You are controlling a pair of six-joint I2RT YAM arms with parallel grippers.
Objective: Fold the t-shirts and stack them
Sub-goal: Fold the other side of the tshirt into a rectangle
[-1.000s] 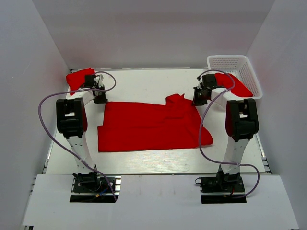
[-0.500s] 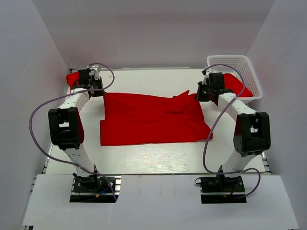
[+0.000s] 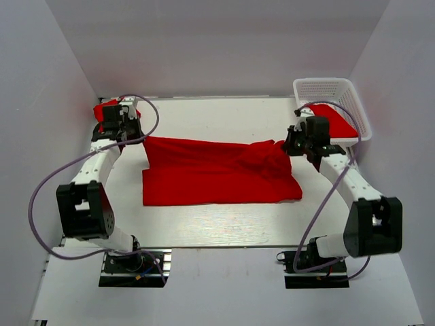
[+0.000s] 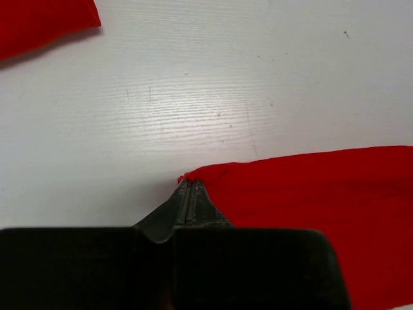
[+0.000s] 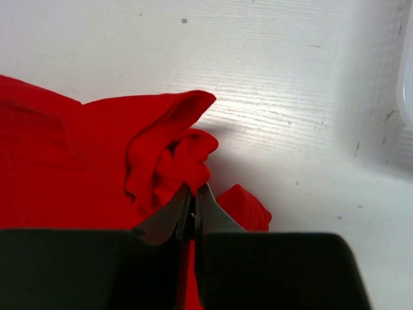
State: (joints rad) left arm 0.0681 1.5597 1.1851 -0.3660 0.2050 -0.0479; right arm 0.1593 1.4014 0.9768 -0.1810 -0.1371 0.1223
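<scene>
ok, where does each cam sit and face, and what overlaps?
Top external: fixed above and behind the bases, looking down on the table; both arms whole, left tool and right tool at the spread t-shirt's far corners, basket far right.
Left wrist: on the left arm, looking down past its shut fingers pinching a shirt corner; second t-shirt top left.
Right wrist: on the right arm, looking down past its shut fingers in bunched cloth; basket edge at right.
Shared: all three see the spread t-shirt.
</scene>
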